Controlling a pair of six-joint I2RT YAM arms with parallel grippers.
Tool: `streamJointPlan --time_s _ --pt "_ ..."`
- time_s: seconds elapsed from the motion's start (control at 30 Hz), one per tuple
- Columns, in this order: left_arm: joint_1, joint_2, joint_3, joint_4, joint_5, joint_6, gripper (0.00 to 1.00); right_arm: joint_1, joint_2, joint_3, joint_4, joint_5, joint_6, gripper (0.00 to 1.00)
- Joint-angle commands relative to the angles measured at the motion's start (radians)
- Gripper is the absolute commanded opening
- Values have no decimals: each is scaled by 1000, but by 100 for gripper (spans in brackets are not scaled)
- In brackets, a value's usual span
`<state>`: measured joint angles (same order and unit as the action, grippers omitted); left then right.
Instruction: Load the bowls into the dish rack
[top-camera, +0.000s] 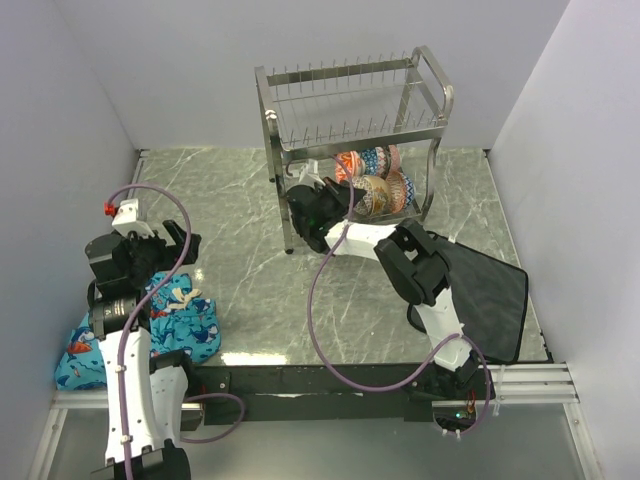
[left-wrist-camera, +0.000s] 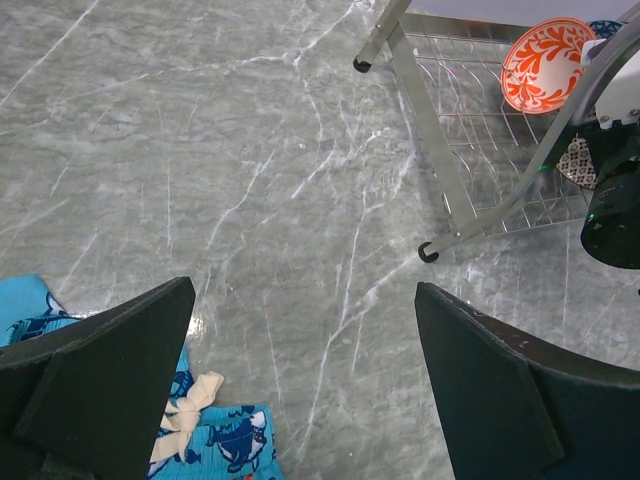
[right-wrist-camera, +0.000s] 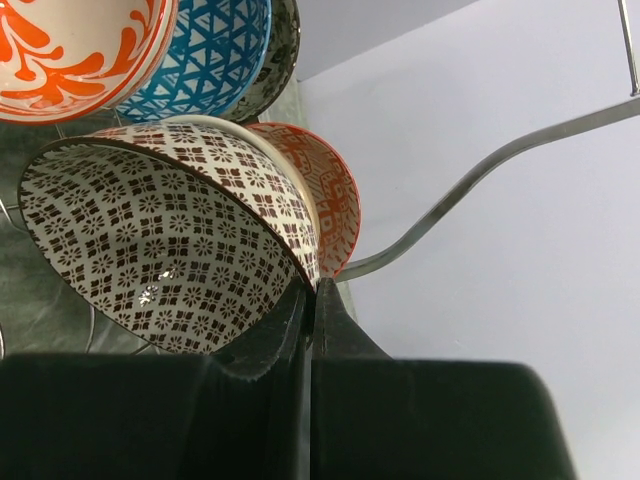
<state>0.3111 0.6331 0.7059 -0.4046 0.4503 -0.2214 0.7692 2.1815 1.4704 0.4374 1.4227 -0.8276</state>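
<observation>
The dish rack (top-camera: 355, 100) stands at the back of the table. Several bowls stand on edge in its lower tier (top-camera: 375, 165). In the right wrist view I see the red-orange bowl (right-wrist-camera: 70, 50), the blue bowl (right-wrist-camera: 215, 55), a dark grey-white bowl (right-wrist-camera: 285, 40) and a pinkish-red bowl (right-wrist-camera: 335, 195). My right gripper (right-wrist-camera: 312, 290) is shut on the rim of the brown-grey patterned bowl (right-wrist-camera: 160, 240), inside the lower tier, in front of the pinkish-red one. I cannot pick out the plain cream bowl. My left gripper (left-wrist-camera: 304, 285) is open and empty, well above the table at the left.
A blue patterned cloth (top-camera: 180, 325) lies at the near left, under my left arm; it also shows in the left wrist view (left-wrist-camera: 215, 440). A black cloth (top-camera: 490, 290) lies at the right. The rack's feet (left-wrist-camera: 428, 252) stand on the marble table. Walls close in three sides.
</observation>
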Motion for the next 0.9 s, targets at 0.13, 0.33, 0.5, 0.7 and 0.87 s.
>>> streamJointPlan --time_s 0.13,0.33,0.5,0.7,0.87 --pt "8 -21 -11 32 10 22 99 7 23 -29 -12 147 19 0" --pt "9 -1 1 27 18 25 99 8 81 43 7 142 2 0" --pt "8 11 1 30 24 19 99 22 103 99 9 136 4 0" --pt "8 20 -9 56 27 13 100 24 90 70 11 133 -2 0" --pt "9 16 -26 75 31 11 99 25 69 15 1 133 -2 0"
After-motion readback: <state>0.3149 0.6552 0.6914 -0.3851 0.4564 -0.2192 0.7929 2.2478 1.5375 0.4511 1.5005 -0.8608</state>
